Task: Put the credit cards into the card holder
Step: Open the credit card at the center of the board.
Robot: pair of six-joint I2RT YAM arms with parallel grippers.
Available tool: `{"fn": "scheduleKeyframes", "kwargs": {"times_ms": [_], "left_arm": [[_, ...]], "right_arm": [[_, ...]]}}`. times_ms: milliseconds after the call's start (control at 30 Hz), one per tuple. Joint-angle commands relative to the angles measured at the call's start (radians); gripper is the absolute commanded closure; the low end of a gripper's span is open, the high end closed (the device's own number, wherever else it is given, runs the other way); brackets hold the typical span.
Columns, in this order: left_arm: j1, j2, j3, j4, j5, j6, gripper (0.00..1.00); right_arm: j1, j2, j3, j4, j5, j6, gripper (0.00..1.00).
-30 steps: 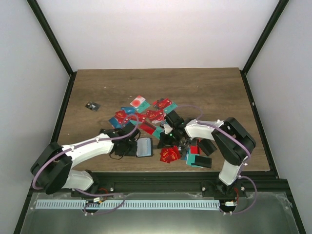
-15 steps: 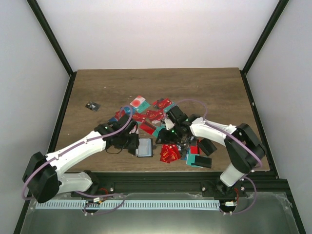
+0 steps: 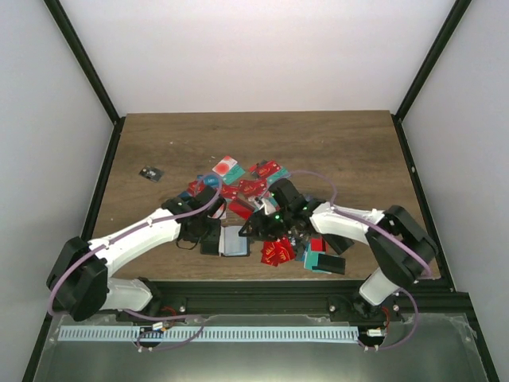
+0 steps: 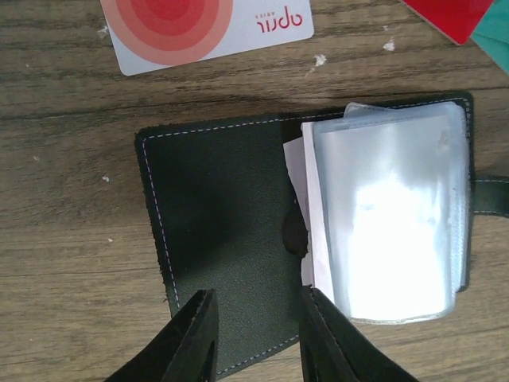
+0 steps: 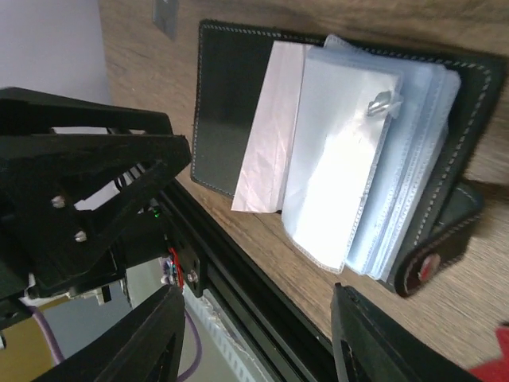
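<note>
- We see the card holder (image 4: 223, 239) lying open and flat on the wooden table (image 3: 334, 151), near its front edge and between the ends of the two arms.
- One half is a bare black flap with pale stitching. The other half carries a stack of clear pockets (image 4: 390, 215), with the edge of a white sheet showing beside them.
- In the right wrist view we note the clasp tab (image 5: 425, 267), with its snap, sticking out past the pocket half.
- The left gripper (image 4: 253, 338) hovers over one edge of the black flap. Its jaws stand narrowly apart, with only the flap showing in the gap. We cannot tell whether the tips touch the leather.
- The right gripper (image 5: 262, 342) is beside the pocket half, its jaws wide apart and empty.
- A white-pink card (image 4: 207, 28) with red rings lies on the wood just beside the holder, not touching it.
- Most of the credit cards (image 3: 250, 189), red and teal, lie in a loose heap at mid-table, behind the holder. A few red ones (image 3: 277, 252) lie near the front edge, to the right of the holder.
- Black cases (image 3: 340, 239) lie to the right of the heap, and a small dark object (image 3: 149, 173) lies alone well to the left.
</note>
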State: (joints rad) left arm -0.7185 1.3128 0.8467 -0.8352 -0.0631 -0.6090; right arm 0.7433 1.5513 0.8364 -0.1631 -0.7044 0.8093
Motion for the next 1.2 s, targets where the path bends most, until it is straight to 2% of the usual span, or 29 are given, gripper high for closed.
{"fn": "scheduleKeyframes", "kwargs": {"times_ms": [0, 300, 667, 1167], "left_arm": [[0.004, 0.037, -0.014, 0.003, -0.021, 0.007, 0.71], [0.01, 0.168, -0.029, 0.049, -0.011, -0.011, 0.75], [0.012, 0.181, -0.063, 0.101, 0.034, -0.004, 0.76], [0.013, 0.159, -0.032, 0.074, 0.039, 0.007, 0.77]], "right_arm": [[0.033, 0.084, 0.033, 0.096, -0.03, 0.057, 0.47], [0.033, 0.203, 0.086, 0.107, -0.046, 0.041, 0.47], [0.033, 0.233, 0.104, 0.125, -0.073, 0.031, 0.47], [0.05, 0.279, 0.153, 0.15, -0.105, 0.028, 0.5]]}}
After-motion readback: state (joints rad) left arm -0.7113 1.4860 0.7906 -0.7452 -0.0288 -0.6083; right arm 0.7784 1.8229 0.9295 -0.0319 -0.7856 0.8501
